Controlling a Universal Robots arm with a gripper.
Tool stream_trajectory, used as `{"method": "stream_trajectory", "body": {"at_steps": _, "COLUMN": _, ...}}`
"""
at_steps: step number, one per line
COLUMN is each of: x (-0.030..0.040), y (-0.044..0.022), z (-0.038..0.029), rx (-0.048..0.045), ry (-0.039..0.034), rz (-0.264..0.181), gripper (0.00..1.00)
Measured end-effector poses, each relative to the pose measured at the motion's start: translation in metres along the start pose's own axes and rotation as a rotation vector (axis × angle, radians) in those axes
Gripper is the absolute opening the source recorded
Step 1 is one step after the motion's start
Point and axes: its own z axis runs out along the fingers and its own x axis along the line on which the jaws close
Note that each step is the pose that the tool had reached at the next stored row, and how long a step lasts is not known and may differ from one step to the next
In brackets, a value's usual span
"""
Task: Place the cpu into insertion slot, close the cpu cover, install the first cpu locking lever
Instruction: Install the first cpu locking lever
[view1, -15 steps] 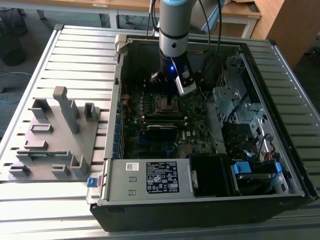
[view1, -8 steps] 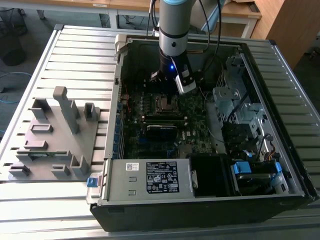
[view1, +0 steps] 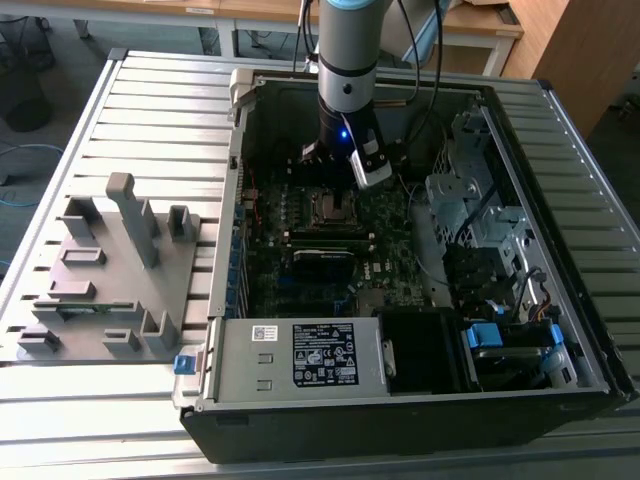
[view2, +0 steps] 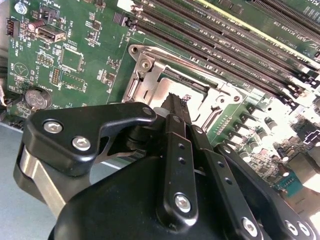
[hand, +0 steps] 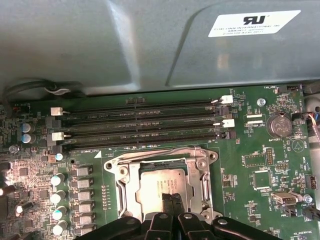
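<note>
Tool (hand: 171, 199) over cpu (hand: 155, 187) — memory slots (hand: 140, 122) beside

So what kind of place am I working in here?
Probably a lab or workshop test bench: an opened computer case lies on a slatted metal table, a grey parts fixture beside it, wooden desks behind. The gripper sits over the cpu.

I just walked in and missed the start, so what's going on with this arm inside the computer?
A robot arm is reaching down into an open computer case, its pincer right over the insertion slot on the motherboard. The cpu already lies in the slot, and the pincer's fingertips are together at the chip's edge. The cpu cover looks to be lying down around the chip.
</note>
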Motion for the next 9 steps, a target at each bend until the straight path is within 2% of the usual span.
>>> {"method": "stream_trajectory", "body": {"at_steps": 3, "x": 0.0000, "y": 0.0001, "z": 0.0001, "rx": 0.0017, "ry": 0.0003, "rz": 0.000, "gripper": 0.10}}
{"method": "stream_trajectory", "body": {"at_steps": 6, "x": 0.0000, "y": 0.0006, "z": 0.0001, "rx": 0.0424, "ry": -0.0037, "rz": -0.003, "gripper": 0.10}}
{"method": "stream_trajectory", "body": {"at_steps": 9, "x": 0.0000, "y": 0.0005, "z": 0.0001, "rx": 0.0434, "ry": -0.0038, "rz": -0.003, "gripper": 0.10}}
